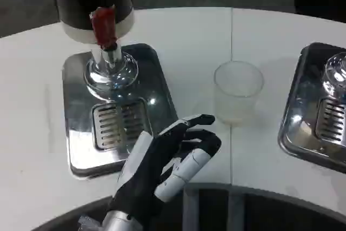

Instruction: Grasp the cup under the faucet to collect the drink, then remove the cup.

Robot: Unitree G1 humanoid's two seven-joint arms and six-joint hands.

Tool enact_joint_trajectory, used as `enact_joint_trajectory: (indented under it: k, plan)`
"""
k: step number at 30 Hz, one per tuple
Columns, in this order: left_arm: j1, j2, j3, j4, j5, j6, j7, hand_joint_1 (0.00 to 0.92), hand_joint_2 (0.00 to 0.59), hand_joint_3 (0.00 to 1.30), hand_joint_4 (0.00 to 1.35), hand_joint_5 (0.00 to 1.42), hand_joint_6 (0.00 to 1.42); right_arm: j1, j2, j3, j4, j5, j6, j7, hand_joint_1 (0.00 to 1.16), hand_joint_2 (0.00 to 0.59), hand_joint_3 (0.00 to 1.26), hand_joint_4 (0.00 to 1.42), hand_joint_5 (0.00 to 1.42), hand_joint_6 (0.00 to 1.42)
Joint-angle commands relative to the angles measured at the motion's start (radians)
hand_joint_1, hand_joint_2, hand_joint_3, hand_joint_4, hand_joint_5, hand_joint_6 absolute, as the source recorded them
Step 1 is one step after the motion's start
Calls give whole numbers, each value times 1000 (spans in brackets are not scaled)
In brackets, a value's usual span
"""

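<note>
Although the task calls for it to sit beneath the faucet, the clear, frosted-looking plastic cup (238,92) stands upright on the white bench (32,106) right of centre in the frame, apart from the dispenser and touched by nothing. It looks empty: the wall is translucent, the rim round and open, and no liquid level shows, though the haze of the plastic makes a thin film at the bottom hard to rule out. By that reading almost everything is left to do: the cup has to be gripped, carried under the spout, filled, and taken away again.

Just below and left of the cup, in the lower middle of the frame, is the one hand (170,166) in view, white-backed with black and white fingers (199,120). It rises from the lower left, so I take it for the left hand. Its fingers are loosely spread and reach toward the cup, the nearest tip close to the cup's base but not on it; it holds nothing.

Further left, the shiny steel drip tray with a slotted grate (119,124) lies under the black-and-white dispenser body (92,1) at upper left, whose red tap lever (104,25) sits above a chrome spout (111,58). Nothing stands on that grate. A second steel drip tray (316,112) runs off the right edge.
</note>
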Motion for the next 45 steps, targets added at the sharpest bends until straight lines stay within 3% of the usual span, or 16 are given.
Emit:
enact_joint_trajectory:
  k: [1, 10, 45]
  plan:
    - [16, 3, -3, -7, 8, -10, 7, 0, 43, 275, 305, 404, 422, 3, 14, 13, -6, 5, 14, 1, 583, 271, 356, 498, 546, 460]
    - [32, 5, -2, -21, 39, -33, 43, 0, 44, 195, 131, 268, 293, -13, 19, 35, 7, 5, 12, 3, 594, 277, 337, 466, 494, 456]
    - [34, -1, -4, -14, 35, -32, 36, 0, 44, 202, 158, 260, 280, -5, 17, 22, -6, 9, 11, 5, 596, 281, 325, 453, 490, 444]
